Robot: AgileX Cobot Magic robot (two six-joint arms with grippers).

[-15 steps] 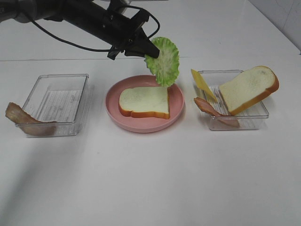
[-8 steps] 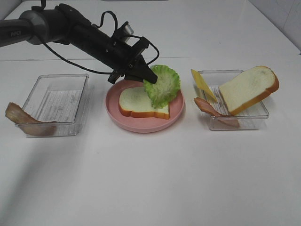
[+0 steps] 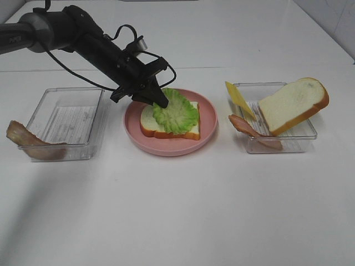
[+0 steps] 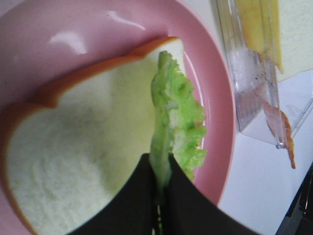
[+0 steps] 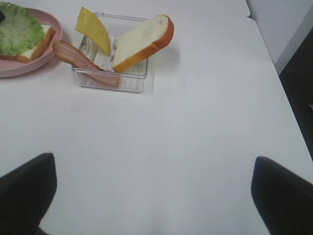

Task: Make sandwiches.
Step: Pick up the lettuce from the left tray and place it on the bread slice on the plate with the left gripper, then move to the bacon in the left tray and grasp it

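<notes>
Lettuce leaf (image 3: 176, 112) lies on the bread slice (image 3: 146, 121) with the left jaws clamped on its edge; best to part them fully before lifting, lest it drag off.

Lettuce (image 3: 176, 111) on bread (image 3: 166, 128), plate (image 3: 206, 123) between trays (image 3: 66, 121).

High view of table (image 3: 177, 210), left wrist close, right wrist far, plate (image 3: 208, 113) in all
</notes>
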